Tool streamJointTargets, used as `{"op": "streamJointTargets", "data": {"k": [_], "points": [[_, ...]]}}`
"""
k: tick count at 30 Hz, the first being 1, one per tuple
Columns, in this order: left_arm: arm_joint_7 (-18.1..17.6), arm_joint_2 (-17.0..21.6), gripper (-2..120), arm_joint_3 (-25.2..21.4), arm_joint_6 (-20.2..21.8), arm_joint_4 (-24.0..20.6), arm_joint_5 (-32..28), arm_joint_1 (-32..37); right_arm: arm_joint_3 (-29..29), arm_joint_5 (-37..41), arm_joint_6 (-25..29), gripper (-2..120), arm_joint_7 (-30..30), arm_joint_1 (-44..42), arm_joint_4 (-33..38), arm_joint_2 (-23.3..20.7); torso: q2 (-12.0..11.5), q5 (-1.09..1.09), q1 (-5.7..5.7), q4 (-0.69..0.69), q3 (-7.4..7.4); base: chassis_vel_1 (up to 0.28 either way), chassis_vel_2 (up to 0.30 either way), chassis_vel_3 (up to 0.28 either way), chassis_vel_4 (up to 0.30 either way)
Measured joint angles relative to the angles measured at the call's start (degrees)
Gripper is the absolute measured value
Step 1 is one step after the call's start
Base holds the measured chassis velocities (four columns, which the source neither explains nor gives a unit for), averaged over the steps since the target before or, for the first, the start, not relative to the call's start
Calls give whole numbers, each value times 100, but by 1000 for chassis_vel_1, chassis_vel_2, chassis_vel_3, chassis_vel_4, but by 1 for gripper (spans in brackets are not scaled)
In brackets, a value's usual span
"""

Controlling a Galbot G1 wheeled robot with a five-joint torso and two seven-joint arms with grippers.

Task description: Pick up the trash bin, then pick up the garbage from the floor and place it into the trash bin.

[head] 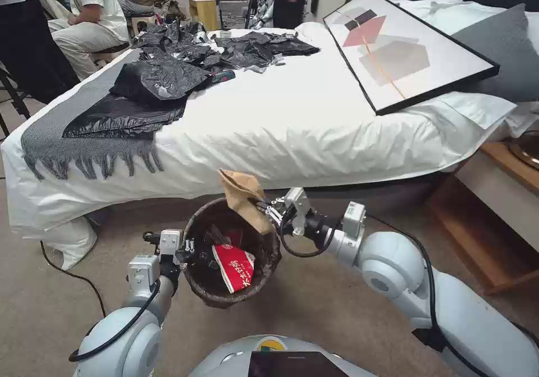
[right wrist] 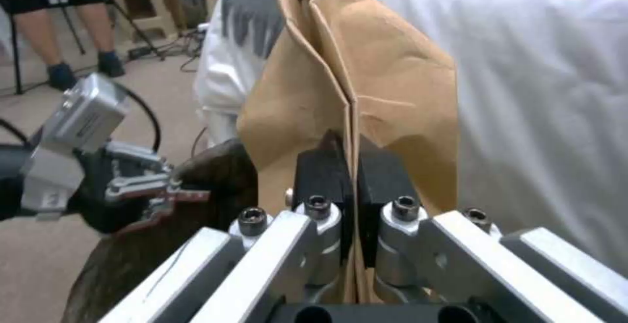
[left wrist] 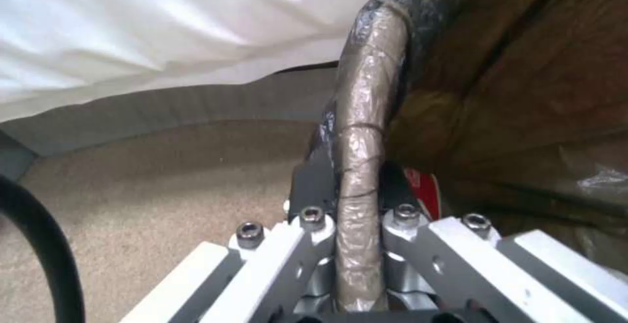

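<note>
Two pinched claws: left (head: pixel 193 252) on bagged bin rim (head: pixel 197 215), right (head: pixel 264 208) on creased tan paper bag (head: pixel 242 194)

Bedroom with a white-sheeted bed (head: pixel 292 119) standing on tan carpet (head: pixel 50 304).

A grey fringed throw (head: pixel 73 136) is hanging over the bed's foot, black plastic bags (head: pixel 168 74) are lying across the sheet, a framed abstract picture (head: pixel 404 51) is resting flat near a grey pillow (head: pixel 505 51), and a wooden nightstand (head: pixel 499 197) is sitting beside the bed.
</note>
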Motion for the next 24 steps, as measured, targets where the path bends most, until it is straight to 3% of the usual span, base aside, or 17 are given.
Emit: {"op": "streamJointTargets", "data": {"k": [6,14,24], "points": [[-19,-3,2,-9,8,0,-12,32,-710,-194,-61,0,134,213,-111,12,0,0,0,0,0,0,0,0,0],[-21,-17,2,1,8,0,-13,18,-993,-303,-180,3,261,212,-97,26,0,0,0,0,0,0,0,0,0],[-21,-22,2,16,8,0,-12,12,-1230,-418,-211,43,537,244,-135,151,0,1,0,0,0,0,0,0,0]]}}
